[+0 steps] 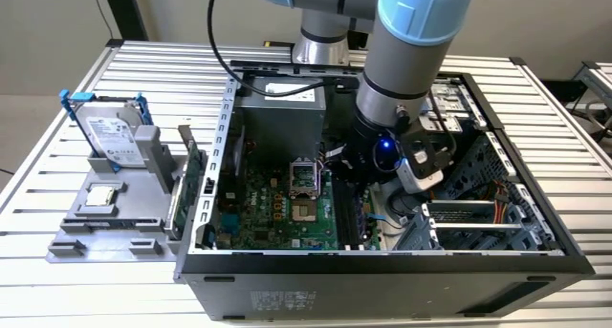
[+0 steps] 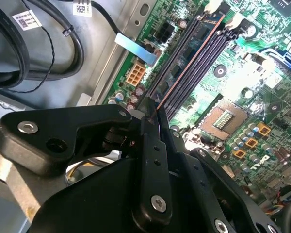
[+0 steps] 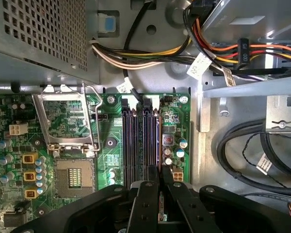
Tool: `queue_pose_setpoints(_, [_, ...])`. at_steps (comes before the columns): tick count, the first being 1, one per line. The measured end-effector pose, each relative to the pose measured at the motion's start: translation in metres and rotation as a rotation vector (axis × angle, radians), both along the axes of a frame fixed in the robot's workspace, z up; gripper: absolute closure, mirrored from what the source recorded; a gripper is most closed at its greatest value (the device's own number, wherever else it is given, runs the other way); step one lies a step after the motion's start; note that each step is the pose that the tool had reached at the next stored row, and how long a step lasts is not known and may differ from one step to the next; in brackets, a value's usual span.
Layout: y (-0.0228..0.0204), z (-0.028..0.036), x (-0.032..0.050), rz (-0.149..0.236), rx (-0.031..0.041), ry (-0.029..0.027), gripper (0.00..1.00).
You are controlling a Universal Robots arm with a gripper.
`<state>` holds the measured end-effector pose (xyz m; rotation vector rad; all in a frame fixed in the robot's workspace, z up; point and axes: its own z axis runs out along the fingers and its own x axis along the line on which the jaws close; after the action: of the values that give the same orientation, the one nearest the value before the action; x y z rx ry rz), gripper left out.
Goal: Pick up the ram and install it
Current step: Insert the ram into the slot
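Note:
My gripper point(image 2: 153, 110) reaches down inside the open computer case point(image 1: 383, 260), and its black fingers are shut on the ram point(image 2: 196, 41). The ram is a thin dark stick seen edge-on. It lines up with the outermost of the black memory slots point(image 2: 203, 53), the one farthest from the processor socket. I cannot tell whether it is seated. The first wrist view has the gripper point(image 3: 160, 175) at the near end of the slots point(image 3: 140, 141), with the ram point(image 3: 160, 206) between the fingers. The exterior view puts the gripper point(image 1: 362, 172) low over the motherboard point(image 1: 277, 213), mostly hidden by the wrist.
An empty processor socket point(image 3: 72, 177) lies beside the slots. The grey power supply point(image 1: 282, 120) and bundled cables point(image 3: 242, 48) crowd the far end. A metal drive cage point(image 1: 469, 220) stands on the exterior view's right. Outside the case, a grey tray point(image 1: 105, 235) holds a hard drive point(image 1: 110, 134), a processor chip point(image 1: 100, 195) and a green card point(image 1: 191, 177).

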<state>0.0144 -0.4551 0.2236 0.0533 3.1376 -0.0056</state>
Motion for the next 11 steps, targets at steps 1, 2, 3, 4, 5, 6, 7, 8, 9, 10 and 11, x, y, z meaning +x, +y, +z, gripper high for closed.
queue_pose_setpoints(1, [0.0001, -0.0003, -0.0004, 0.000, -0.0001, 0.0000, 1.00])
queue_pose_setpoints(2, [0.0000, -0.0007, -0.0005, 0.000, 0.0000, 0.0000, 1.00])
queue_pose_setpoints(3, [0.0001, -0.0014, -0.0005, 0.000, 0.0000, -0.0001, 1.00])
queue_pose_setpoints(4, [0.0007, -0.0026, -0.0005, 0.000, -0.0003, 0.0000, 1.00])
queue_pose_setpoints(5, [0.0016, -0.0039, -0.0006, 0.000, -0.0011, 0.0001, 1.00])
queue_pose_setpoints(6, [0.0023, -0.0050, -0.0006, 0.000, -0.0014, 0.0001, 1.00])
queue_pose_setpoints(7, [0.0028, -0.0054, -0.0006, 0.000, -0.0017, 0.0003, 1.00])
queue_pose_setpoints(8, [0.0037, -0.0062, -0.0005, 0.000, -0.0002, 0.0000, 1.00])
queue_pose_setpoints(9, [0.0040, -0.0066, -0.0005, 0.000, -0.0004, 0.0001, 1.00])
queue_pose_setpoints(10, [0.0040, -0.0068, -0.0005, 0.000, -0.0005, 0.0001, 1.00])
queue_pose_setpoints(11, [0.0041, -0.0069, -0.0005, 0.000, -0.0004, 0.0001, 1.00])
